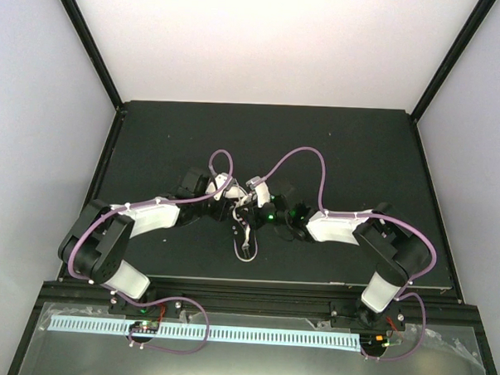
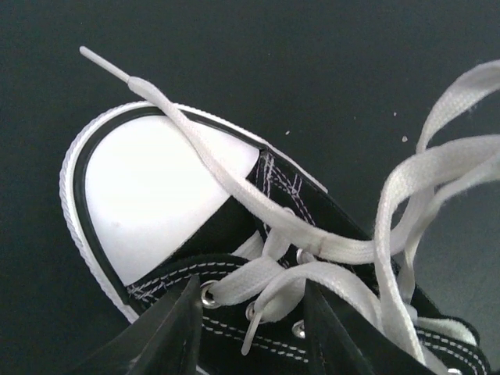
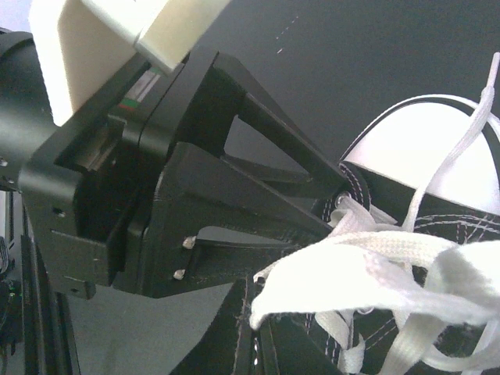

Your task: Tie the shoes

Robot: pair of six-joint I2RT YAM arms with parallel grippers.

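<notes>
The shoe, a black sneaker with a white toe cap, lies on the dark mat. In the top view only its toe end is hidden between both grippers. My left gripper hangs over the laced front, its fingers apart on either side of the crossed white laces. One lace end trails over the toe cap. My right gripper is shut on a bunched white lace beside the left gripper's fingers.
The black mat covers the table between pale walls, with black frame posts at the back corners. Purple cables loop above both arms. A loose lace runs toward the near edge.
</notes>
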